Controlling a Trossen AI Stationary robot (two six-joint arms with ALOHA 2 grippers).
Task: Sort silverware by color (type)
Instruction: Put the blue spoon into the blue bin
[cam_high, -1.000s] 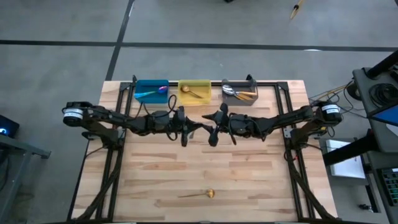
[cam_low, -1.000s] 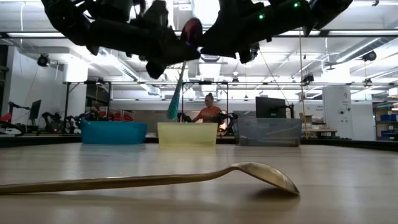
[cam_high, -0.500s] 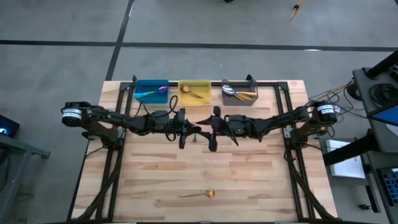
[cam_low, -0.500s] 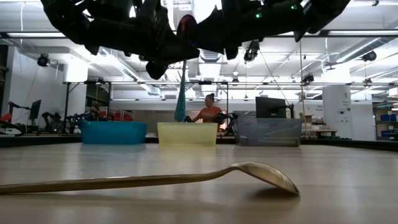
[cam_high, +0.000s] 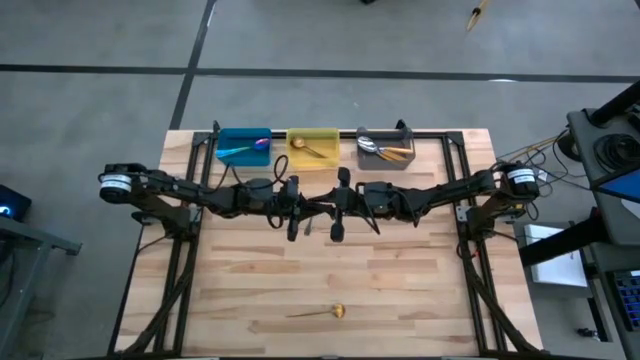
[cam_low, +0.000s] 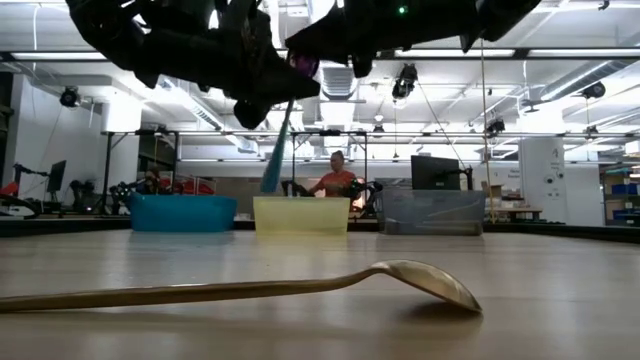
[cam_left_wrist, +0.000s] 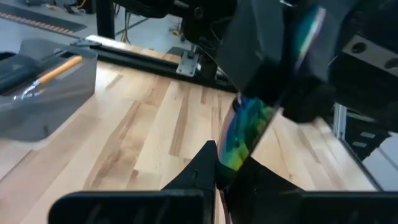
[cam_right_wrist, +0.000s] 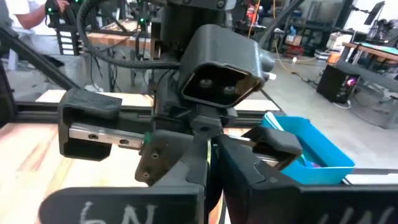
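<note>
An iridescent purple-blue spoon with a teal handle (cam_low: 276, 150) hangs in the air over the table's middle. My left gripper (cam_high: 300, 207) and my right gripper (cam_high: 325, 207) meet there tip to tip, and both are shut on it. Its bowl (cam_left_wrist: 244, 135) sits between my left fingers, and the handle slants down below them. An all-gold spoon (cam_high: 322, 313) lies on its side on the wood near the table's near edge, far below both grippers. My left gripper pinches the spoon's bowl (cam_left_wrist: 239, 149) between its two fingers, coming about level from the table's left. The spoon is lifted clear, its teal handle (cam_low: 272, 165) hanging slanted below the fingers. My right gripper is shut on the upper end of the bowl (cam_left_wrist: 308, 31), coming level from the table's right and facing my left gripper. Its own fingers (cam_right_wrist: 249, 163) hide the exact place of contact in the right wrist view.
Three bins stand in a row at the far edge: blue (cam_high: 243, 147) with an iridescent spoon, yellow (cam_high: 312, 146) with a gold spoon, gray (cam_high: 385, 150) with orange-handled spoons. Bare wood lies between the grippers and the gold spoon. A person sits in the room beyond.
My right gripper has moved toward the table's left, up to my left gripper, and rolled a little. Its fingers, spread wide before, have shut on the spoon's bowl. The teal handle has swung from slanting to upright and back to slanting.
</note>
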